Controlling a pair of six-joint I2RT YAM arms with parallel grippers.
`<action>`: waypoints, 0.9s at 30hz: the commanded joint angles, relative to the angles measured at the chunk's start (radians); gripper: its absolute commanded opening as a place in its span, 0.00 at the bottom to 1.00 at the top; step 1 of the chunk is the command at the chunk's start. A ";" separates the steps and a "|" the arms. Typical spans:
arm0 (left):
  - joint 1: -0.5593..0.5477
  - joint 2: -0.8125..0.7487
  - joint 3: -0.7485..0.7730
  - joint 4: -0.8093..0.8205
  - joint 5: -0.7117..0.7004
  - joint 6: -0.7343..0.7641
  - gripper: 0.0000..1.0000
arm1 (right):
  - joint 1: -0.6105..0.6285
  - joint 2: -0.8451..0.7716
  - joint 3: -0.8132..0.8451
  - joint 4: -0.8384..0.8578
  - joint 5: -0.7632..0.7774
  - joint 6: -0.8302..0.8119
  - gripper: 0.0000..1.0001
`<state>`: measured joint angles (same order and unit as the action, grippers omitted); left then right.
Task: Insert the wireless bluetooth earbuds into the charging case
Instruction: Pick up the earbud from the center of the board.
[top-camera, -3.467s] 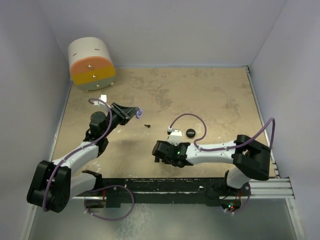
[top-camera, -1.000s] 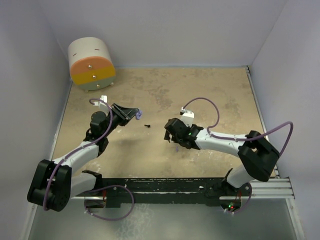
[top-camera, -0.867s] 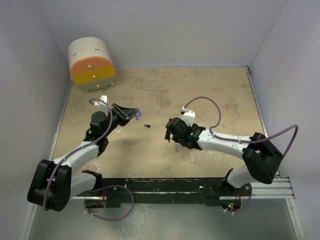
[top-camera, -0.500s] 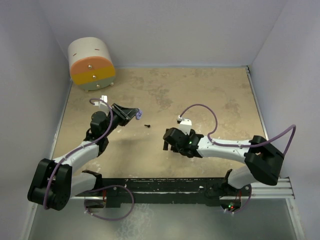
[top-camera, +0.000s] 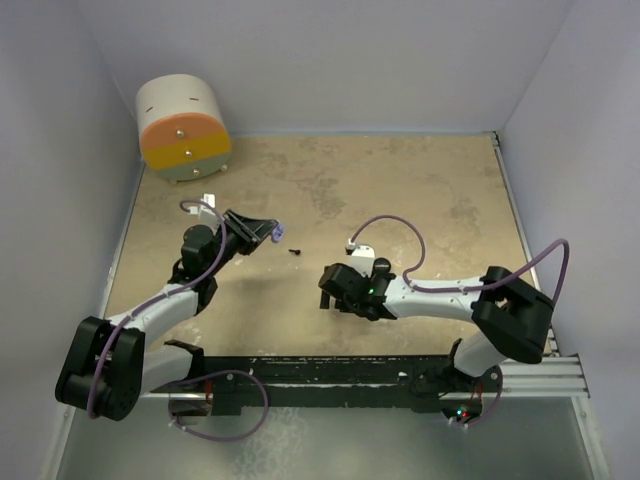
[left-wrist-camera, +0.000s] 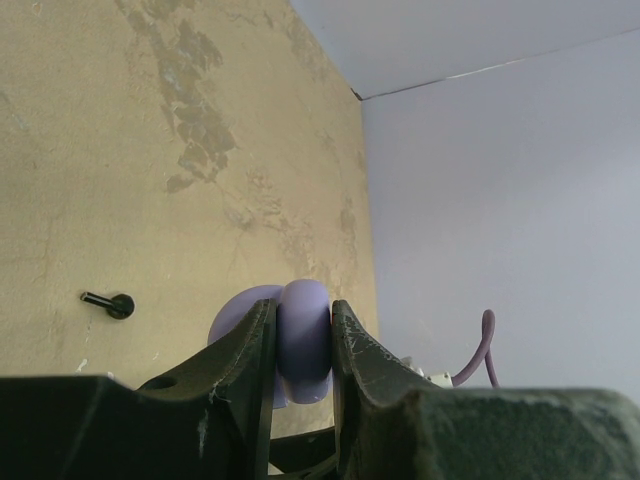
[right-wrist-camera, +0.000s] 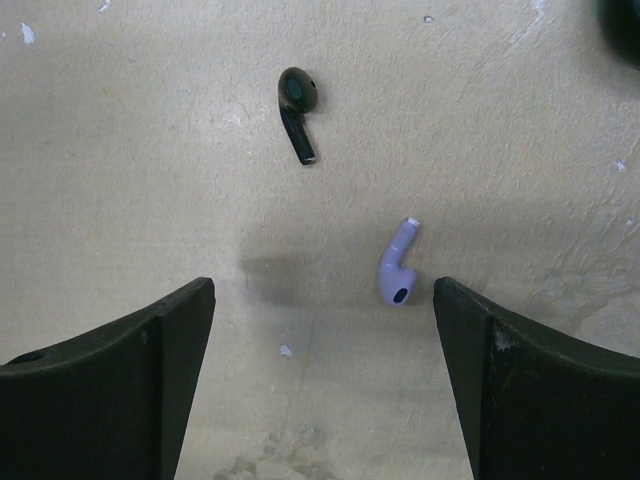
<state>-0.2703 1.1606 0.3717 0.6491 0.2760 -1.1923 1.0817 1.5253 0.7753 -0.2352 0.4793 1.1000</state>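
1. left gripper (top-camera: 262, 228): to the left of the black earbud (top-camera: 294, 250) and apart from it. It is clamped on the lavender charging case (left-wrist-camera: 303, 340), which sits upright between its fingers. This arm has not shifted over the last few seconds and the hold is unchanged.
2. black earbud: loose on the worktop (top-camera: 420, 190), stem lying flat, touched by neither gripper. It has not moved.
3. lavender earbud (right-wrist-camera: 397, 268): on the worktop just right of the black earbud and nearer the arm bases. It lies between the right gripper's fingers, close beside one of them. It is hidden under that gripper in the overhead view.
4. right gripper (right-wrist-camera: 322, 300): to the right of the black earbud, with its jaws spread wide and holding nothing. This arm is the item that changed. A second ago it was farther back from the earbud. It has since swung nearer the arm bases and toward the black earbud, jaws wide throughout.
5. Bearing on the task: the right gripper now brackets the lavender earbud, so a pickup looks imminent. No earbud is lifted yet and none is seated in the charging case.
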 joint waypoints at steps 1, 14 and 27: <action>0.006 -0.012 -0.005 0.061 -0.001 0.014 0.00 | 0.009 0.020 0.007 0.024 -0.003 0.011 0.92; 0.009 -0.014 -0.012 0.065 -0.003 0.014 0.00 | 0.040 0.079 0.084 0.022 -0.004 0.003 0.92; 0.015 -0.020 -0.015 0.066 0.000 0.014 0.00 | 0.061 0.104 0.123 -0.018 0.019 -0.006 0.92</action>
<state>-0.2684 1.1606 0.3614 0.6491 0.2760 -1.1923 1.1324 1.6188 0.8654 -0.2070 0.4797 1.0920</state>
